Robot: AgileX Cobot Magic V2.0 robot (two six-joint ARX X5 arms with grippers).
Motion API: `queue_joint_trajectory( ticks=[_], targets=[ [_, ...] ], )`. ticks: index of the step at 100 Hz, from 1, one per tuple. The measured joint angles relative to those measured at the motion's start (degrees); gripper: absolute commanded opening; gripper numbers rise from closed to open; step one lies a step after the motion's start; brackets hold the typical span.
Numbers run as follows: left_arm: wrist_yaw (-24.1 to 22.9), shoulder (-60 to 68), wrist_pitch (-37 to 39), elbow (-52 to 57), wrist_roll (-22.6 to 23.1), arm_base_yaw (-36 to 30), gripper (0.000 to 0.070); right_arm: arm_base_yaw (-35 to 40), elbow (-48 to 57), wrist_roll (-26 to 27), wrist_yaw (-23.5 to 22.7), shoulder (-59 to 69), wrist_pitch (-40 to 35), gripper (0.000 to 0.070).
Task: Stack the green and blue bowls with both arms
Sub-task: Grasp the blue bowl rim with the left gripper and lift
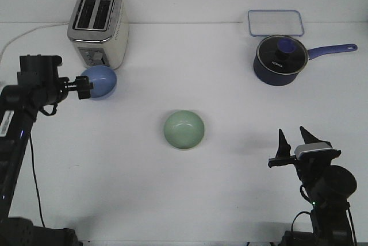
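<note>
- Two small round matte bowls: the green bowl (184, 130) sits upright mid-tabletop; the blue bowl (100, 82) sits upright, just in front of the toaster.
- Left gripper (86, 88): its fingers are open near the blue bowl's rim, not yet closed around it.
- Right gripper (297, 140): two pointed black fingers spread wide, holding nothing, well apart from the green bowl.
- One shiny metal two-slot toaster (98, 26).
- One dark blue saucepan (280, 62), glass-lidded, long-handled.
- One clear rectangular container (275, 22) behind it.
- White tabletop (184, 200).
</note>
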Motion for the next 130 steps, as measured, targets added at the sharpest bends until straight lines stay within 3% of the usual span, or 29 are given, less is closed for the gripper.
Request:
queue_joint_trajectory(
  ticks=[22, 83, 110, 118, 130],
  targets=[
    [0.9, 12.7, -1.4, 9.6, 1.2, 2.2, 0.0503, 0.0, 0.0, 0.0, 0.0, 0.0, 0.0, 0.0398],
    [2.9, 25.5, 8.0, 9.7, 2.3, 5.1, 0.0502, 0.0, 0.0, 0.0, 0.0, 0.0, 0.0, 0.0398],
    [3.0, 29.5, 8.2, 9.8, 2.3, 5.1, 0.0500, 0.0, 0.0, 0.0, 0.0, 0.0, 0.0, 0.0398],
    [3.0, 29.9, 8.2, 9.8, 2.3, 5.1, 0.0472, 0.0, 0.0, 0.0, 0.0, 0.0, 0.0, 0.0398],
    [3.0, 29.9, 8.3, 9.8, 2.3, 5.1, 0.0323, 0.0, 0.0, 0.0, 0.0, 0.0, 0.0, 0.0398]
  ],
)
